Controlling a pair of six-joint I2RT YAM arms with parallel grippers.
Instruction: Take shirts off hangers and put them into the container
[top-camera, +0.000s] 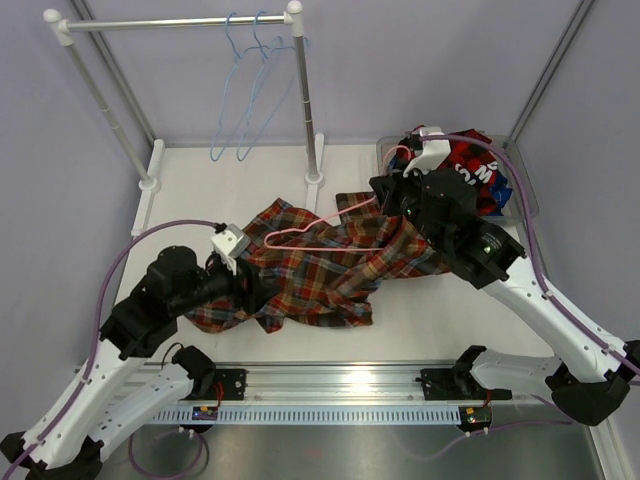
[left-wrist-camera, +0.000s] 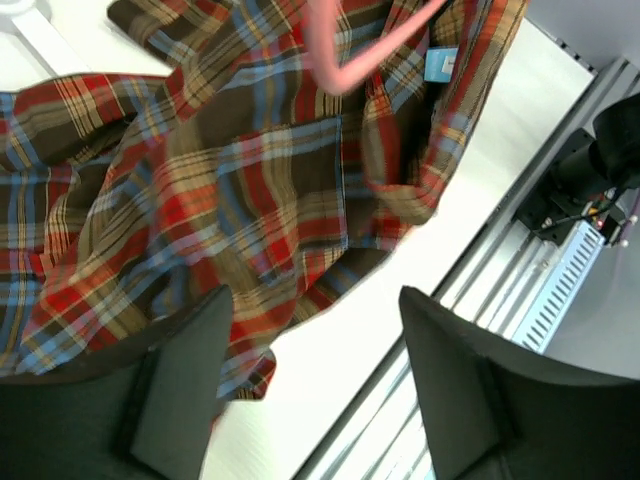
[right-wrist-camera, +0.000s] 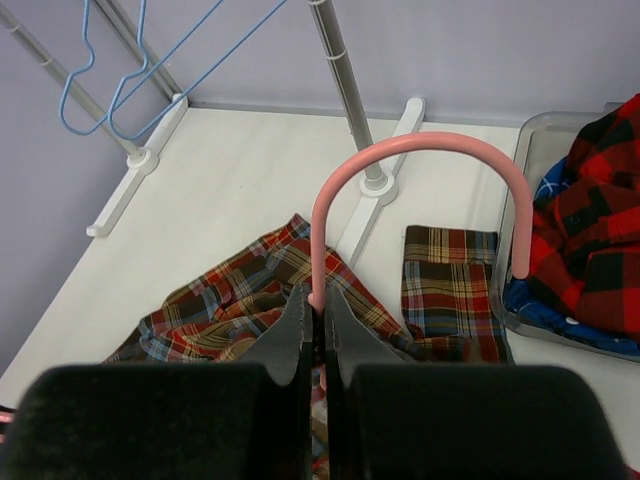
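Right pincer (right-wrist-camera: 316, 297) clamped on pink hanger (right-wrist-camera: 420, 140) | left pincer (left-wrist-camera: 314, 312) apart | bin (right-wrist-camera: 545, 122) holds red-black shirt (right-wrist-camera: 600, 220), blue shirt (right-wrist-camera: 540, 298)

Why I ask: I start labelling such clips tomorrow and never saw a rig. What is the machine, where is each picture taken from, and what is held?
Two white-and-black robot arms stand at a white table. One picture looks from above; the others from wrist cameras. The right gripper is shut on a pink wire hanger. The left gripper is open, empty, over the brown plaid shirt on the table. A clear grey plastic bin holds a red-and-black shirt and a blue shirt.
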